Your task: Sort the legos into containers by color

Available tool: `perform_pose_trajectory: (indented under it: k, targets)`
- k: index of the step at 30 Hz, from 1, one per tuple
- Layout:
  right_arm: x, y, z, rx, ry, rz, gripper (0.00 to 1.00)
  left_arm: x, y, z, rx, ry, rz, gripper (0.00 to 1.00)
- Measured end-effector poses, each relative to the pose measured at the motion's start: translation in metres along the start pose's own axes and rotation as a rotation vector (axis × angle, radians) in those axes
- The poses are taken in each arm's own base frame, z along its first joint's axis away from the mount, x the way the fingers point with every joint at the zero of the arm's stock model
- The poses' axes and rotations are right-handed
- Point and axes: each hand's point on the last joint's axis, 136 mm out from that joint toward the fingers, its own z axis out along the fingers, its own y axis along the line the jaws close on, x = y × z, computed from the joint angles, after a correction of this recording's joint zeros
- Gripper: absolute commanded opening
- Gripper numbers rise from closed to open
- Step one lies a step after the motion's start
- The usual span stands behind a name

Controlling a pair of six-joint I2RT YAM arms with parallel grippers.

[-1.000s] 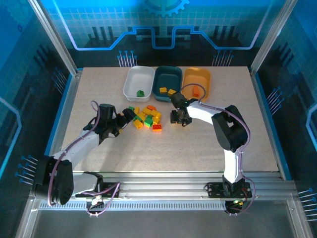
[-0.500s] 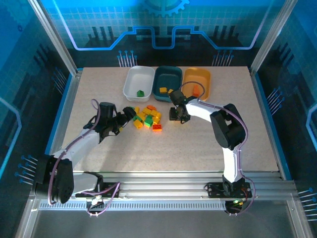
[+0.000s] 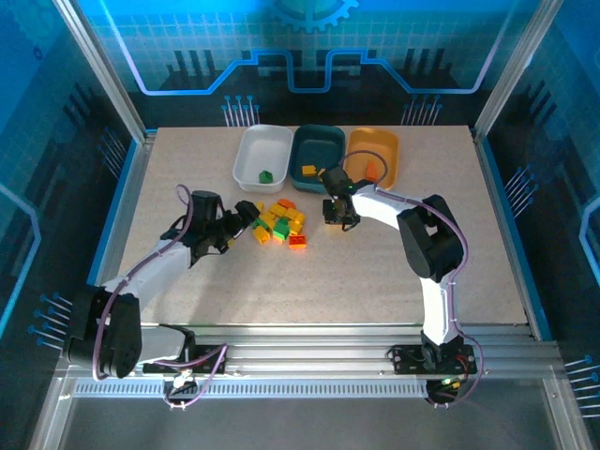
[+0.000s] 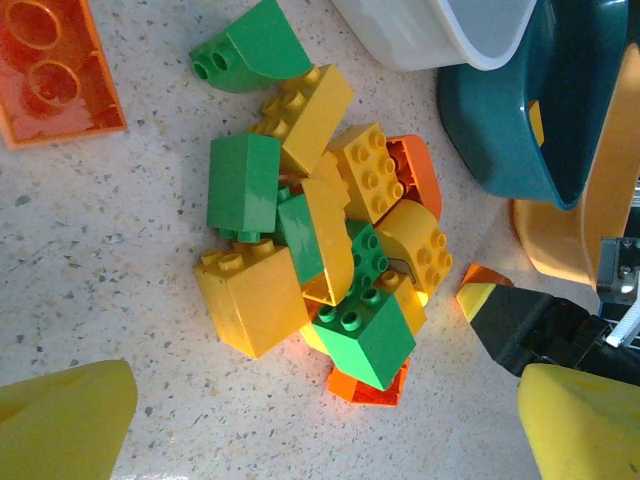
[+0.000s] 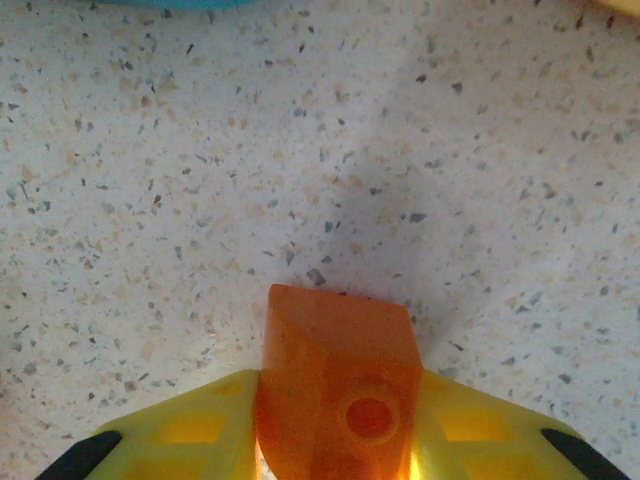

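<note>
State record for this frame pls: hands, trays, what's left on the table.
left hand: open, beside pile
right hand: shut on orange brick, over bare tabletop
pile contents: green, yellow, orange bricks, unsorted
white tray: green brick
teal tray: yellow brick
yellow-orange tray: second orange brick

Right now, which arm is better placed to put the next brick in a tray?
Right. The right fingers clamp an orange brick close to the yellow-orange tray. The left fingers stand open at the pile, holding nothing.
</note>
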Motion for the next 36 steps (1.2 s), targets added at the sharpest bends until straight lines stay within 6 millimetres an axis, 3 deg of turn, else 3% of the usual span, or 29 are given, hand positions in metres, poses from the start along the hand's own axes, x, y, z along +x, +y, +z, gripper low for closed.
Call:
perform_pose_trajectory:
  k: [5, 10, 13, 17, 20, 24, 28, 31, 36]
  targets:
    - [-0.01, 0.0, -0.011, -0.001, -0.039, -0.022, 0.33, 0.001, -0.003, 0.001, 0.003, 0.001, 0.007, 0.99]
    - [-0.034, -0.004, -0.045, -0.017, -0.125, -0.027, 0.33, -0.001, -0.009, 0.001, 0.01, -0.001, 0.018, 0.99]
    - [-0.056, -0.021, -0.065, -0.018, -0.182, 0.001, 0.33, -0.003, -0.013, 0.002, 0.011, -0.001, 0.022, 0.99]
    - [-0.092, -0.057, -0.074, 0.005, -0.235, 0.058, 0.33, -0.007, -0.02, 0.004, 0.016, -0.002, 0.039, 0.99]
    - [-0.118, -0.086, -0.069, 0.035, -0.257, 0.094, 0.33, -0.01, -0.024, 0.007, 0.014, 0.003, 0.051, 0.99]
    - [-0.139, -0.109, -0.05, 0.069, -0.247, 0.104, 0.36, -0.012, -0.027, 0.013, 0.006, 0.02, 0.071, 0.99]
    - [-0.143, -0.115, -0.027, 0.084, -0.201, 0.086, 0.41, -0.012, -0.029, 0.016, -0.001, 0.035, 0.086, 0.99]
    - [-0.143, -0.114, -0.017, 0.083, -0.174, 0.071, 0.54, -0.014, -0.032, 0.019, -0.003, 0.044, 0.091, 0.99]
    - [-0.146, -0.115, -0.021, 0.086, -0.173, 0.058, 0.59, -0.016, -0.036, 0.02, -0.008, 0.049, 0.105, 0.99]
